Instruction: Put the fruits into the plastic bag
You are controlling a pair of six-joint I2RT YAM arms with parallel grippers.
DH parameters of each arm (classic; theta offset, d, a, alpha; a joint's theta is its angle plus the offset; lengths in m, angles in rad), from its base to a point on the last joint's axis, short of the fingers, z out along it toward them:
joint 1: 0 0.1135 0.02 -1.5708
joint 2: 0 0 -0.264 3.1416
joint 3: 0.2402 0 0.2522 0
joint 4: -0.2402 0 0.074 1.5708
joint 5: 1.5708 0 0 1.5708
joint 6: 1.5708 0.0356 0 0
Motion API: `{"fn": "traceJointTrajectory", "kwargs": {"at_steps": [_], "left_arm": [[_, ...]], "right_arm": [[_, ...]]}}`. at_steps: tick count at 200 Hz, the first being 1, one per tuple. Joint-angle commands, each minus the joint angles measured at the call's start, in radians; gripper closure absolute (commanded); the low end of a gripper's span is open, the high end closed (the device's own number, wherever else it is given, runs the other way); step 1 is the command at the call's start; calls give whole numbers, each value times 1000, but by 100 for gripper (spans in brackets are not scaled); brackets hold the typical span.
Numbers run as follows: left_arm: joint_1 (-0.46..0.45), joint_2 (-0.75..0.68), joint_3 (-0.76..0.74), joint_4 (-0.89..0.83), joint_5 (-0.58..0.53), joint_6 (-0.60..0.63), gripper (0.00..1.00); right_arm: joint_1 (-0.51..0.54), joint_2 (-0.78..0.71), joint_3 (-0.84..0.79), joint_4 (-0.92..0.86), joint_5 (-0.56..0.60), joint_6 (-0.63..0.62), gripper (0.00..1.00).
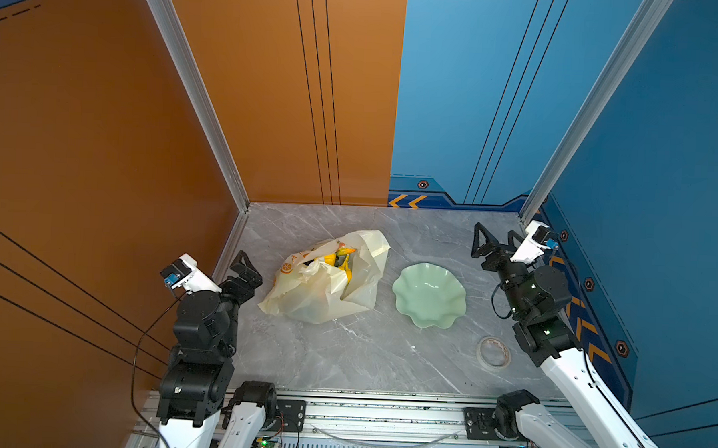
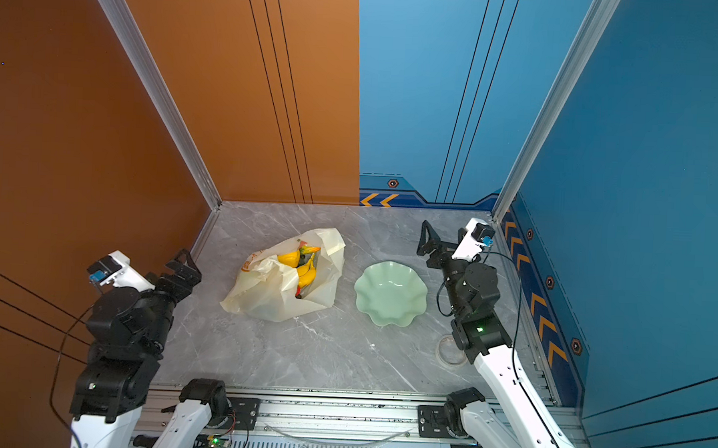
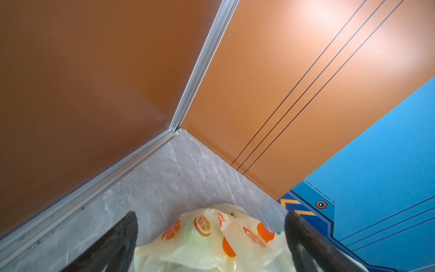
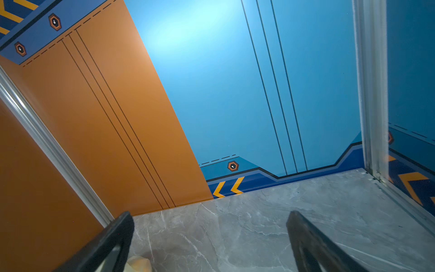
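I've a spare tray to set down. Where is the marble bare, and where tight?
Widest bare marble: the front stretch between the plastic bag, the green dish and the front rail. A narrower strip runs along the back wall. Tight: the gap between bag and dish, and around the tape roll by the right arm.
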Motion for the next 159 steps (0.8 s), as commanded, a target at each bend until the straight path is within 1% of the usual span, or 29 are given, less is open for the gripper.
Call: {"fn": "traceJointTrajectory", "kwargs": {"at_steps": [1,29,50,77,101,119,146,159], "left_arm": [[3,42,-42,234,-10,102,2],[2,88,-115,416,-32,181,2],[-1,121,-141,448,-76,192,2],[-3,159,-190,503,-47,300,2],[-4,162,-290,628,-32,350,2],[-4,179,-317,642,-23,360,2],[-8,239,-337,684,-10,390,2],[-11,277,-342,710,-13,401,2]], "right_arm": [[-38,-55,-28,-113,-4,-4,0],[-75,-102,-27,-210,16,-14,0],[-117,-130,-30,-272,21,-27,0],[-177,-150,-60,-294,35,-25,0],[-247,-145,-94,-272,21,-32,0],[-308,-108,-108,-248,-15,-30,0],[-391,-15,-160,-138,-72,-46,0],[-405,33,-201,-62,-69,-57,0]]}}
